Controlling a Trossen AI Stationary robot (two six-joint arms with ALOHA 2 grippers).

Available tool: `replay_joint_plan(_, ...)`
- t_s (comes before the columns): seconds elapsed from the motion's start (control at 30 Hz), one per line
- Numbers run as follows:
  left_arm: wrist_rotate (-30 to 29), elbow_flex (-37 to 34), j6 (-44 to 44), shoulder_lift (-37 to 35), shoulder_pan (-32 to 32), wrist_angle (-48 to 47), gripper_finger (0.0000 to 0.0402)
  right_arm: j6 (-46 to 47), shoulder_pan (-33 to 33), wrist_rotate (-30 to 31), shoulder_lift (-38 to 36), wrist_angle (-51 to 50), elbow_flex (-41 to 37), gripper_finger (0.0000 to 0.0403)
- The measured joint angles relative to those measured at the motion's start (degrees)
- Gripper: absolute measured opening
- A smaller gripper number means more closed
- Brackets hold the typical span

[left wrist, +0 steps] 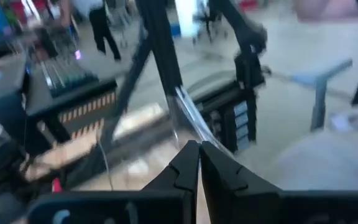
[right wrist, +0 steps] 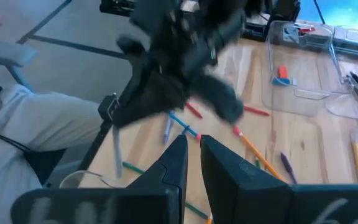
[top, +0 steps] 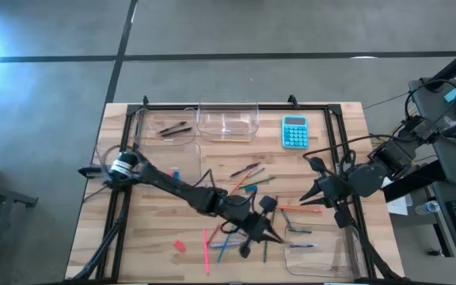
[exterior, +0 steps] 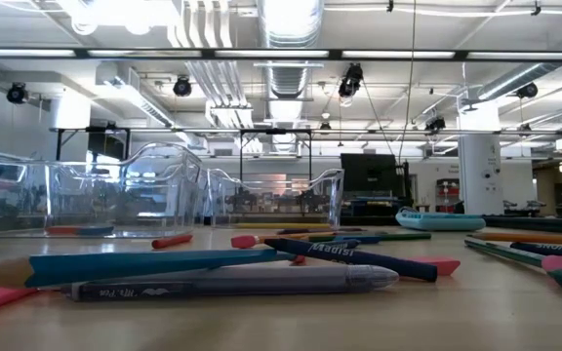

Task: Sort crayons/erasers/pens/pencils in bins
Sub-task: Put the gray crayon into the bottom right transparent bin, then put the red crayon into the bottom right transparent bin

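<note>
Erasers (top: pixel 179 246) wait at seven o'clock — our left gripper (top: pixel 274 236) is clamped empty, right gripper (top: pixel 311 195) nearly closed (holding nothing visible); we'd open wide first.

turquoise calculator (top: pixel 294 131), pink eraser (top: pixel 179 246), clear bins (top: pixel 228 121)

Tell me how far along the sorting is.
Barely begun. Two dark pens lie in one clear plastic bin and a yellow pencil in the taller one. The left gripper is shut over the loose pile; whether either gripper holds anything is unclear. A pink eraser and many loose sticks remain.
</note>
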Motion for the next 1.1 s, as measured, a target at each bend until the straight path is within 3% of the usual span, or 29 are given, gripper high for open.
replay_joint_plan(0.13, 4.97, 0.47, -2.62, 4.24, 2.02, 7.69, 0.0000, -0.35, 0.00, 0.88, -0.06, -0.15, -0.22, 0.0038)
replay_joint_plan(0.37, 5.39, 1.53, -5.91, 6.66, 3.63, 8.24, 0.0005, -0.38, 0.00, 1.16, -0.04, -0.43, -0.26, 0.0038)
replay_joint_plan(0.57, 5.11, 1.44, -7.24, 6.68, 3.54, 6.95, 0.0074, -0.25, 0.00, 1.21, 0.08, -0.42, -0.33, 0.0038)
replay_joint_plan(0.67, 3.44, 1.57, -7.28, 4.72, 3.52, -1.94, 0.0121, -0.12, 0.00, 1.20, 0.12, -0.41, -0.58, 0.0038)
replay_joint_plan(0.77, -2.56, 1.24, -7.41, -2.19, 3.43, -16.73, 0.0153, 0.99, 0.00, 1.21, 0.12, -0.30, -1.29, 0.0038)
replay_joint_plan(0.87, -16.01, 0.52, -10.48, -10.10, 1.80, -29.62, 0.0161, 1.86, 0.00, 1.21, 0.16, -0.23, -2.55, 0.0038)
replay_joint_plan(0.97, -26.54, -0.89, -20.18, -14.25, 0.20, -43.98, 0.0162, 2.22, 0.00, 1.22, 0.16, 0.21, -4.51, 0.0038)
replay_joint_plan(1.1, -30.43, -5.21, -36.65, -15.85, -0.42, -52.55, 0.0162, 2.18, 0.00, 1.21, 0.16, 1.45, -7.67, 0.0038)
